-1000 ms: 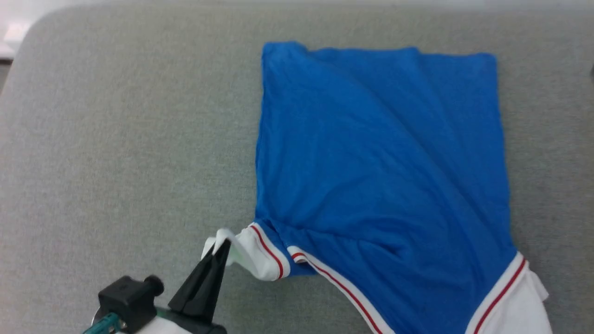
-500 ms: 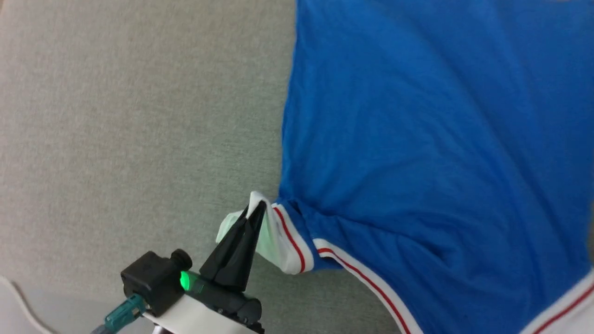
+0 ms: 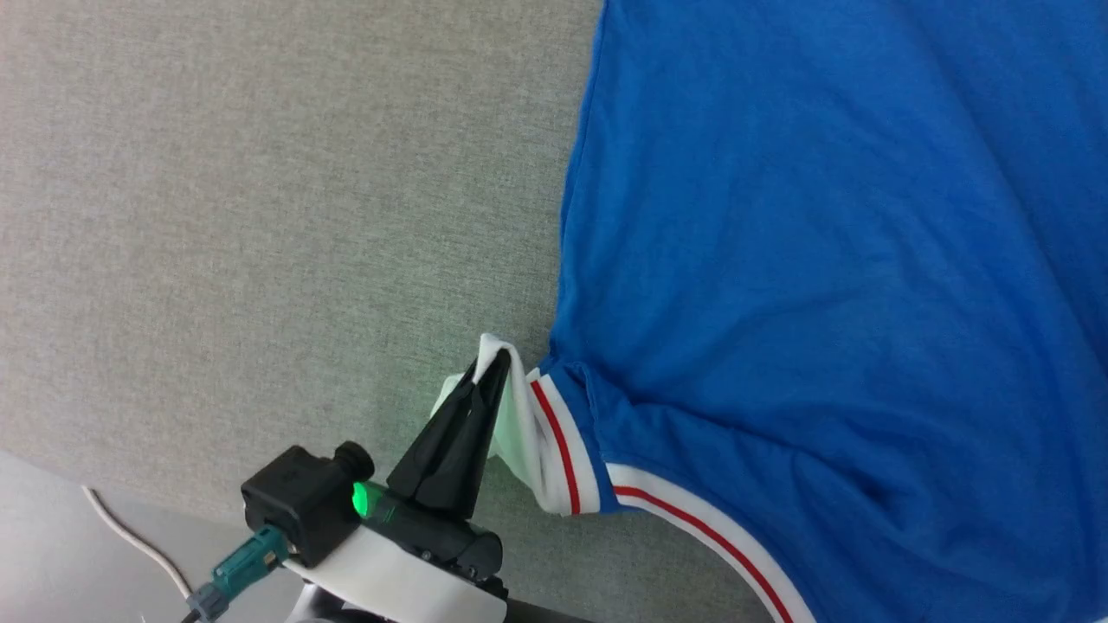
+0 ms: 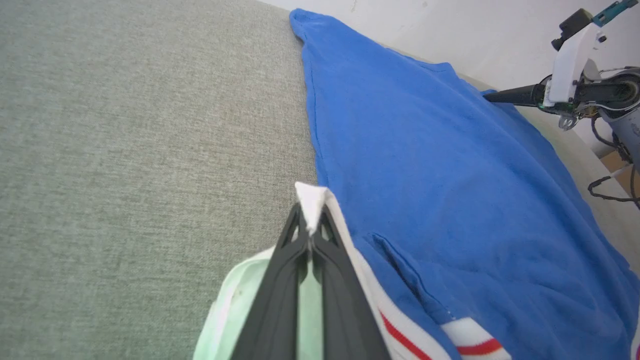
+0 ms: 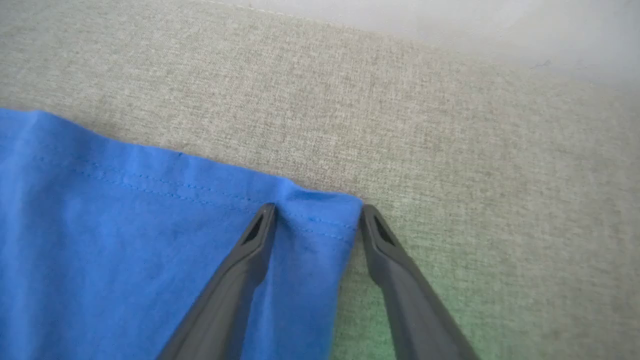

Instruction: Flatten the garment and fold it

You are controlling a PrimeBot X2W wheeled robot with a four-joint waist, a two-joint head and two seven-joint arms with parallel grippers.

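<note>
1. On the head camera I see the garment (image 3: 779, 260), a bright blue T-shirt, lying on a grey woven surface (image 3: 260, 216). It covers the right side of the view and runs off the top, right and bottom edges.
2. My left gripper (image 3: 489, 368) sits at the lower middle, at the shirt's near left corner. Its two dark fingers are pressed together on a pinch of the white sleeve (image 3: 519, 424), and the tip of the cloth pokes out just past the fingertips.
3. The sleeve is bunched. A red stripe (image 3: 558, 441) on a white band runs just right of the fingers, where white meets blue.
4. A green light (image 3: 359, 500) glows on the left wrist and tints the nearby white cloth pale green.
5. The left wrist camera shows the same pinch close up, with white cloth squeezed between the closed fingers. The blue body stretches away above and to the right of them, and bare grey surface lies to the left.
6. Far off in that view, my right gripper (image 4: 487, 96) reaches in from the right, with a dark finger over the shirt's far edge.
7. On the right wrist camera, the right gripper's fingers stand apart around the hem corner (image 5: 340, 207). The left finger lies over blue cloth. The right fingertip sits just beside the corner, on the grey surface.
8. Blue cloth lies flat between those spread fingers, and the stitched hem runs leftwards from the corner.
</note>
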